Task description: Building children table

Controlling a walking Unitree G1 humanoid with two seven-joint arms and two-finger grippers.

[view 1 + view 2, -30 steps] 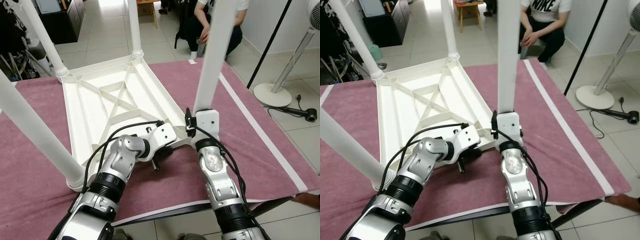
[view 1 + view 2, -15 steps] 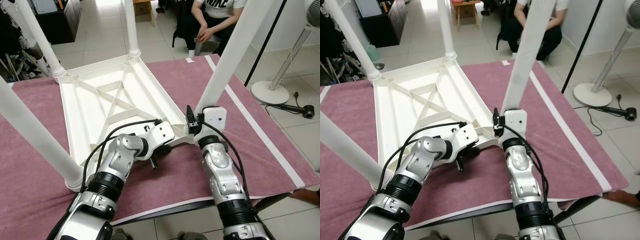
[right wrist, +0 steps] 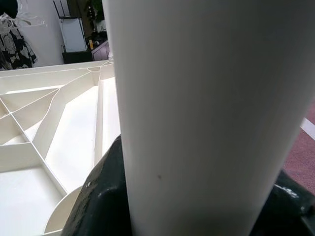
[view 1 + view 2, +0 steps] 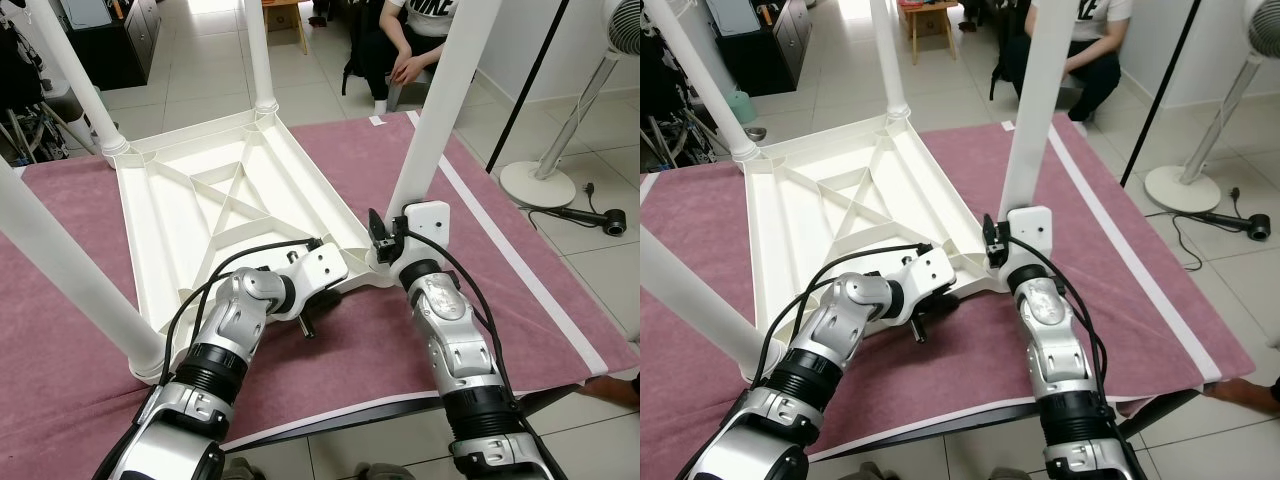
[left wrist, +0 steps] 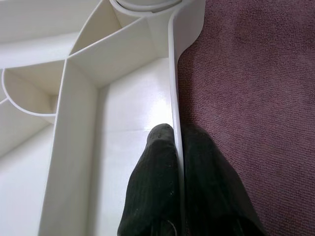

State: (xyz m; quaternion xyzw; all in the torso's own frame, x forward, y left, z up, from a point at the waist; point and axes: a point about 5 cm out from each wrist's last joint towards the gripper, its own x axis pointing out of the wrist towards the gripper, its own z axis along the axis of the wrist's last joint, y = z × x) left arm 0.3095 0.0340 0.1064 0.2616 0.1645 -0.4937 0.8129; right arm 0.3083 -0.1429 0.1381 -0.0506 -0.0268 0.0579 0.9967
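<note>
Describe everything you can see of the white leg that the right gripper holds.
The leg is a long, smooth, round white tube, plastic by its look. It leans, its top tilted toward the robot's right and running out of the picture. Its lower end sits at the near right corner of the upturned tabletop; whether it is seated in the socket cannot be told. The right gripper is shut on the leg near its base, black fingers on both sides. Nothing else but the tabletop touches it.

I stand in a tiled home room: pedestal fan (image 4: 560, 160) at two o'clock, dark cabinet (image 4: 110, 35) at eleven.
</note>
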